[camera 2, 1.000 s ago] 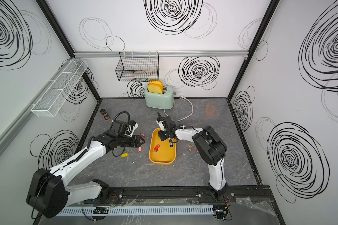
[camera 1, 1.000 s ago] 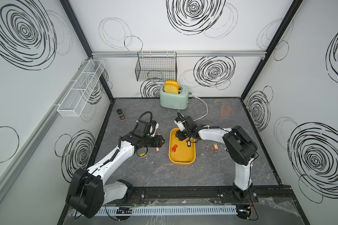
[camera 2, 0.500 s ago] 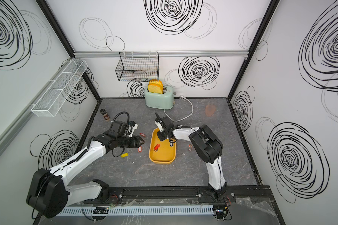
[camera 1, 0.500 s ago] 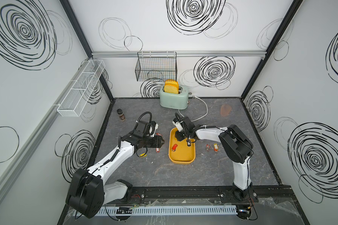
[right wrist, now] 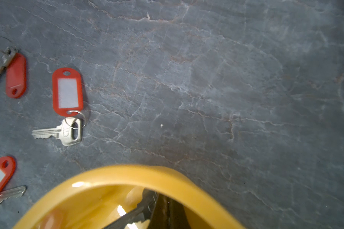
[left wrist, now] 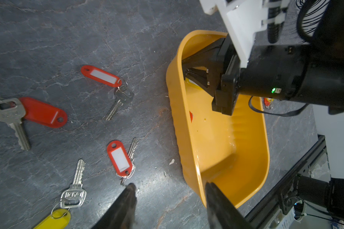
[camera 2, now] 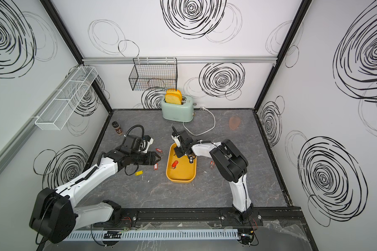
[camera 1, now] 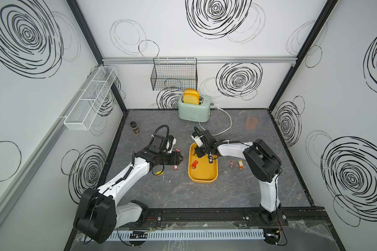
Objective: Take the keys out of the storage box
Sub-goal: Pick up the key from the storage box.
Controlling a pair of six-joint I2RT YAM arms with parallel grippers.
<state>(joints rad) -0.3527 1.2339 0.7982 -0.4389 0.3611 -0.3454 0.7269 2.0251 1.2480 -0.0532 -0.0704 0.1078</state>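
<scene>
Deep in the storage box (right wrist: 127,172) with the right gripper (right wrist: 163,215), clenched on what looks like a key (right wrist: 130,217) for lifting out; left gripper (left wrist: 169,184) spread, empty, alongside, out of the way; two tagged keys (camera 1: 194,164) left inside.

Both top views sit high over the front rail, side by side, and look steeply down toward the back wall. They take in the whole table (camera 1: 183,195) and both arms. The left wrist camera rides low and close, looking past the left gripper (left wrist: 170,185) at the long side of the storage box (left wrist: 226,148). The right wrist camera hangs nearer still, right over the end of the storage box (right wrist: 127,172), facing out across the tabletop. Both wrist views share the keys (right wrist: 68,93) lying beside the box, which look tiny from above.
</scene>
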